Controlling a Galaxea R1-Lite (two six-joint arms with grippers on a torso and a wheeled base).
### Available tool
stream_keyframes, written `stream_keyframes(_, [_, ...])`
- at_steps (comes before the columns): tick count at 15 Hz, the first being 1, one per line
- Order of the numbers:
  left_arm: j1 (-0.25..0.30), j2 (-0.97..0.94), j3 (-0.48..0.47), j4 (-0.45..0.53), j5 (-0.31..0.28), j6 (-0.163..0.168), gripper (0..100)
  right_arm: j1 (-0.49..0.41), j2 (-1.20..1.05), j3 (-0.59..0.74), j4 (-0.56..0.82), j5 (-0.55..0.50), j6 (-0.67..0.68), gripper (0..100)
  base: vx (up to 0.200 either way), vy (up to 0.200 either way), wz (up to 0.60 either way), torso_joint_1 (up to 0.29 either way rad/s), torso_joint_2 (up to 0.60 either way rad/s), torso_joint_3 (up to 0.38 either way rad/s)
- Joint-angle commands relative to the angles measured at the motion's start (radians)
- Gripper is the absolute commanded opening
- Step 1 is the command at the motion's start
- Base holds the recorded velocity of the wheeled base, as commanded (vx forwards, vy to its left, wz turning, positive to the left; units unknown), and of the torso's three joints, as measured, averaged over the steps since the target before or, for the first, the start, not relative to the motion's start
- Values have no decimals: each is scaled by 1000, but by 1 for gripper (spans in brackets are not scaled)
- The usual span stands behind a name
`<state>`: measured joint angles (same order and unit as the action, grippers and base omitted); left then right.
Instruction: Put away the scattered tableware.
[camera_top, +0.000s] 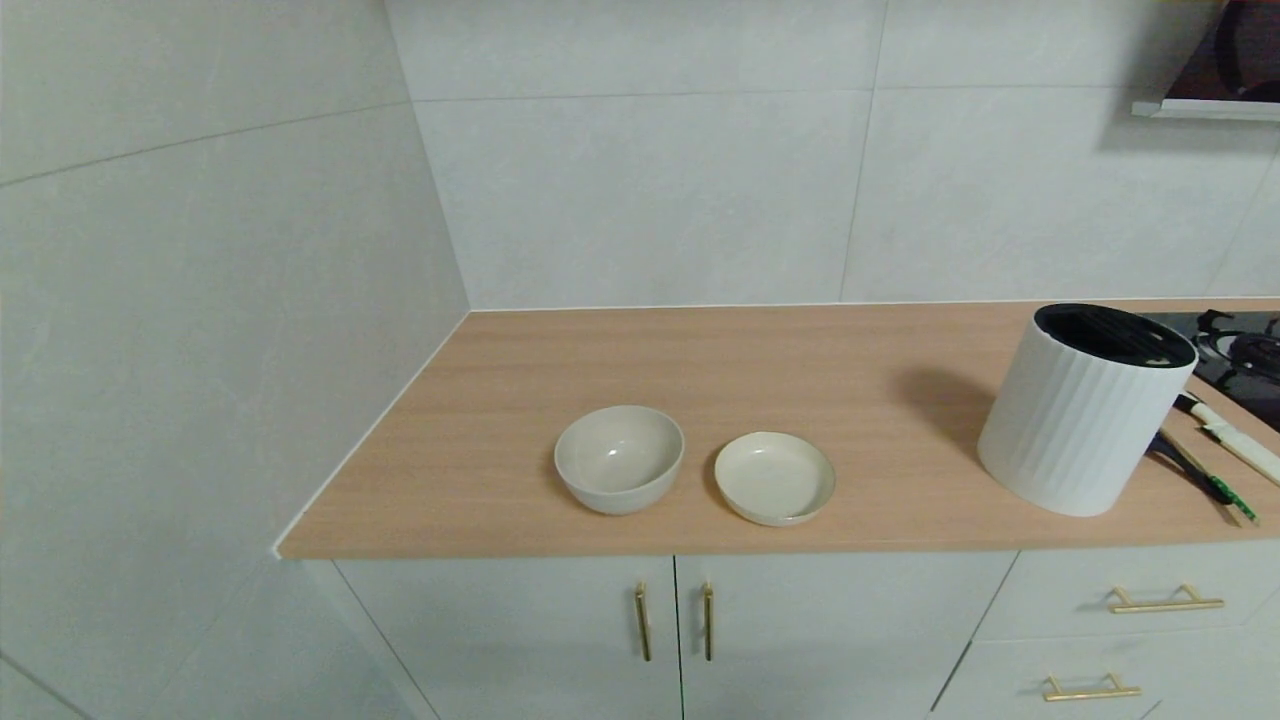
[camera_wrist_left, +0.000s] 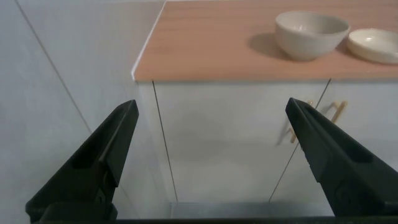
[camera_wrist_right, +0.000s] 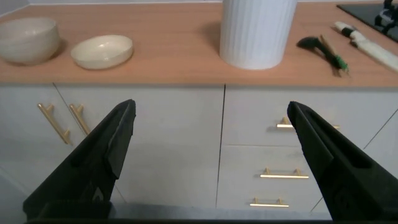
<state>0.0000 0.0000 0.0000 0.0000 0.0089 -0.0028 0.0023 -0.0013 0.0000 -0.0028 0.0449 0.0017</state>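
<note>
A pale deep bowl (camera_top: 619, 459) (camera_wrist_left: 311, 34) (camera_wrist_right: 28, 40) stands near the front edge of the wooden counter (camera_top: 780, 360), and a shallow cream dish (camera_top: 775, 477) (camera_wrist_left: 374, 45) (camera_wrist_right: 102, 51) sits just to its right. A white ribbed holder (camera_top: 1088, 410) (camera_wrist_right: 257, 31) with a black slotted top stands farther right. Beside it lie a black-handled utensil (camera_top: 1195, 475) (camera_wrist_right: 322, 51) and a cream-handled one (camera_top: 1235, 437) (camera_wrist_right: 367, 42). My left gripper (camera_wrist_left: 211, 162) hangs open below counter height, facing the cabinet's left end. My right gripper (camera_wrist_right: 211, 162) is open too, low in front of the drawers.
Tiled walls close off the counter at the back and on the left. A black stove (camera_top: 1235, 350) lies at the far right, under a range hood (camera_top: 1215, 65). Cabinet doors with gold handles (camera_top: 675, 620) and drawers (camera_top: 1165, 600) sit below the counter.
</note>
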Motion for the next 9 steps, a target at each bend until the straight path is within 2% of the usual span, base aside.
stream_keyframes(1, [0,0,0,0,0,0,100,-1,1,0,0,0,0,100,0,0,0,-246,554,310])
stream_keyframes(9, [0,0,0,0,0,0,100,-1,1,0,0,0,0,100,0,0,0,-234,539,296])
